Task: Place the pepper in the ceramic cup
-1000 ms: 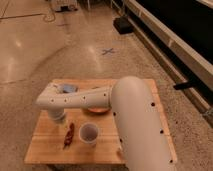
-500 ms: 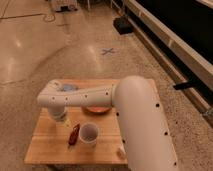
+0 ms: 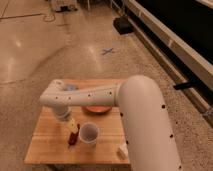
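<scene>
1 hand [image 3: 73, 127], grip unclear, atop the pepper [image 3: 73, 138], just beside the ceramic cup [image 3: 89, 141].

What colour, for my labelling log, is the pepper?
Dark red, seen in the camera view: the pepper is below the hand, beside the ceramic cup.

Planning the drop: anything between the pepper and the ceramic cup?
Nothing visible. The pepper is just under the hand, right beside the ceramic cup; the orange bowl sits behind the cup.
</scene>
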